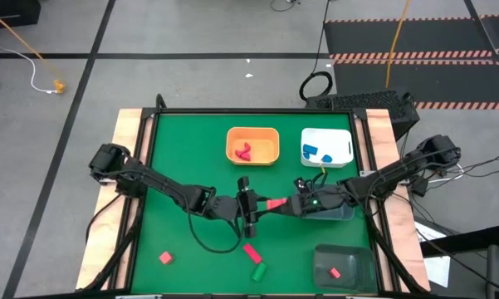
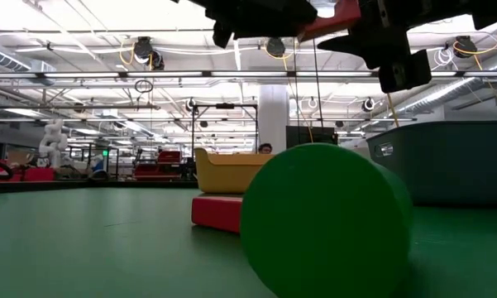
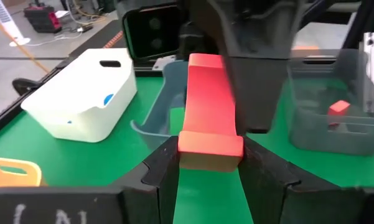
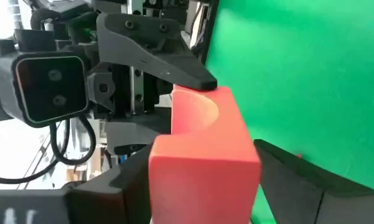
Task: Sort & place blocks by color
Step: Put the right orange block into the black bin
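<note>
Green mat [image 1: 191, 149] covers the table, wooden strips at both sides, grey floor around.

Bins: orange bin [image 1: 252, 145] at the far middle, holding a red curved piece [image 1: 243, 151]; white bin [image 1: 326, 146] beside it, holding blue pieces [image 1: 312, 153]; one grey bin [image 1: 346, 213] under the right arm; another grey bin [image 1: 342, 267] at the near right, holding a red cube [image 1: 335, 272].

Loose blocks on the mat: red cube [image 1: 165, 258] near left; red bar [image 1: 251, 252] and green cylinder [image 1: 260, 271] near middle, just beside each other.

Red arch block [image 1: 275, 203]: held in the air at mid-table, between the two grippers.

Left gripper [image 1: 251, 208]: fingers [image 3: 158, 171] clamped on one end of the arch block.

Right gripper [image 1: 294, 203]: at the block's other end, fingers [image 4: 299, 174] spread a little off its sides.
</note>
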